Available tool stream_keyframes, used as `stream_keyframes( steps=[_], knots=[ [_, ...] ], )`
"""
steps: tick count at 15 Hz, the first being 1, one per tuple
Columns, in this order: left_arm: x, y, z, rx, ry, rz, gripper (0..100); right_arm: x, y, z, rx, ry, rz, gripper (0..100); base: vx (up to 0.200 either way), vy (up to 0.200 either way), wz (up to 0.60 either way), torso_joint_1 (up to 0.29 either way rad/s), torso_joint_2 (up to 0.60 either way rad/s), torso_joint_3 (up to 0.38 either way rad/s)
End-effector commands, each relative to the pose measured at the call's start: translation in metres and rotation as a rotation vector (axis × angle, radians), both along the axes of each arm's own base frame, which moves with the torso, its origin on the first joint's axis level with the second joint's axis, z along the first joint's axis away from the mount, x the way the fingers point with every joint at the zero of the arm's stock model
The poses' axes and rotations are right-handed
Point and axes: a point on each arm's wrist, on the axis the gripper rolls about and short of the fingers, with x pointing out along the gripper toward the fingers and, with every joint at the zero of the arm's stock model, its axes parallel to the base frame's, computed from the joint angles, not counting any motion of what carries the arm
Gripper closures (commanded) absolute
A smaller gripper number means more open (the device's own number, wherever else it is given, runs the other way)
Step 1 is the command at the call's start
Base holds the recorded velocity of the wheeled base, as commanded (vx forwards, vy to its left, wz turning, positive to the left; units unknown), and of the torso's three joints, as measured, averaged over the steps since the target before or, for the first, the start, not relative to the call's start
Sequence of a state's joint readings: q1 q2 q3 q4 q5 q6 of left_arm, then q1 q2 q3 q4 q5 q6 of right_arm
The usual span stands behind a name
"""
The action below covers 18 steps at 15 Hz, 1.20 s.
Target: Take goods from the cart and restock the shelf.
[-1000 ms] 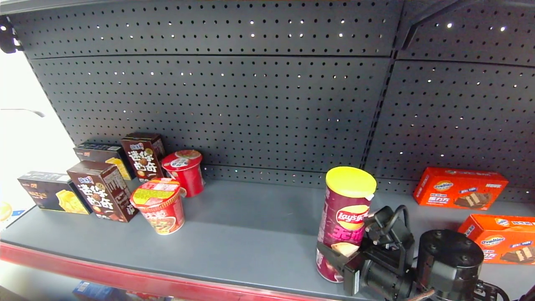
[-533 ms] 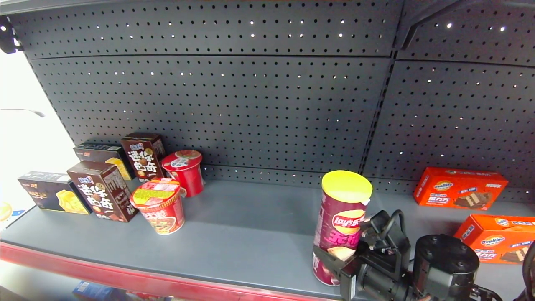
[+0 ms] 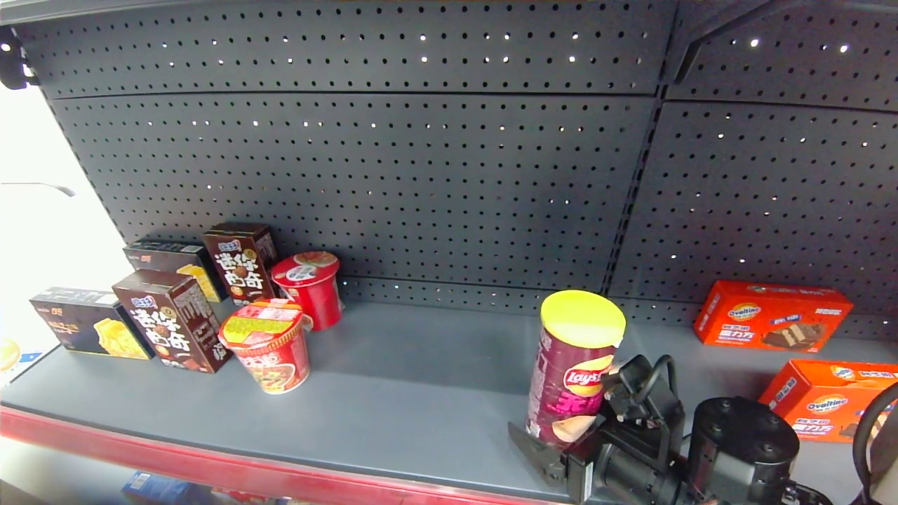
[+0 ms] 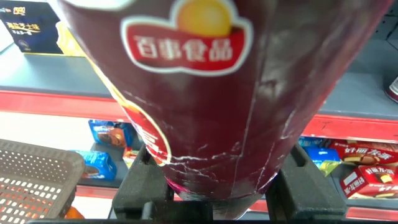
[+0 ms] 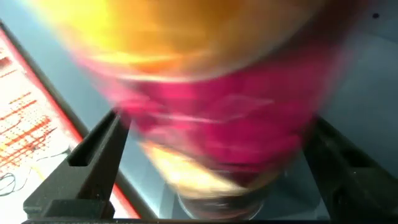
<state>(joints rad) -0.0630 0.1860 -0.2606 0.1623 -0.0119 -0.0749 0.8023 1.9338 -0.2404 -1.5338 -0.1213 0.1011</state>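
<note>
- Head view: the yellow-lidded can [image 3: 575, 372] stands upright on the grey shelf [image 3: 393, 400], close to the front edge. It is well apart from the cup noodles [image 3: 270, 344] on the left and the orange boxes [image 3: 772, 315] on the right.
- The right pincer [image 3: 561, 426] sits low around the can's base. It looks released, since the near finger stands off the wall.
- The can is tall and narrow, so I judge it tippy; a knock near the lid would probably topple it.
- Left wrist view: the left pincer [image 4: 221, 163] is clenched on a dark red can [image 4: 217, 81]. One finger presses each side of the lower body.
- This can hangs out in front of the shelf's red edge, with a mesh basket [image 4: 31, 180] below and to one side.
- The skin is glossy and creased. I would expect a light card tube that is slick and dents under a hard squeeze, with brittle contents.
- A moderate grip across the round body is probably best, low to middle, and never on the push-on lid.
- Right wrist view: the yellow-lidded can shows blurred between the two fingers of the right pincer [image 5: 216, 134].
- A sliver of shelf seems visible on either side, which fits a released grip, though the blur leaves some doubt.
- To take it again, a hold around the mid-body would likely steady it better than one at the foot.
</note>
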Motion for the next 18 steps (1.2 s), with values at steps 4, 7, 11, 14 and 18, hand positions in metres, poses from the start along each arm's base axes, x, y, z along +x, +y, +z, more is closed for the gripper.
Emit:
stream_keyframes(
  steps=[4,7,11,14,18],
  knots=[
    [-0.002,0.000,-0.010,-0.002,-0.005,0.004,100,-0.036,-0.032,0.012,-0.009,-0.014,-0.001,0,0.000,0.000,0.00,0.000,0.00,0.000],
    [-0.004,0.000,-0.013,-0.001,-0.012,0.007,100,-0.050,-0.054,0.026,0.014,-0.058,-0.047,0,0.000,0.000,0.00,0.000,0.00,0.000],
    [-0.008,0.001,0.001,-0.002,-0.057,0.010,100,-0.044,-0.069,0.036,-0.003,-0.127,-0.122,0,0.000,0.000,0.00,0.000,0.00,0.000],
    [-0.007,0.001,0.016,0.000,-0.073,0.004,100,-0.027,-0.083,0.054,-0.004,-0.238,-0.181,0,0.000,0.000,0.00,0.000,0.00,0.000],
    [-0.005,0.000,0.026,0.000,-0.069,-0.005,100,-0.046,-0.107,0.061,0.002,-0.265,-0.238,0,0.000,0.000,0.00,0.000,0.00,0.000]
  ],
)
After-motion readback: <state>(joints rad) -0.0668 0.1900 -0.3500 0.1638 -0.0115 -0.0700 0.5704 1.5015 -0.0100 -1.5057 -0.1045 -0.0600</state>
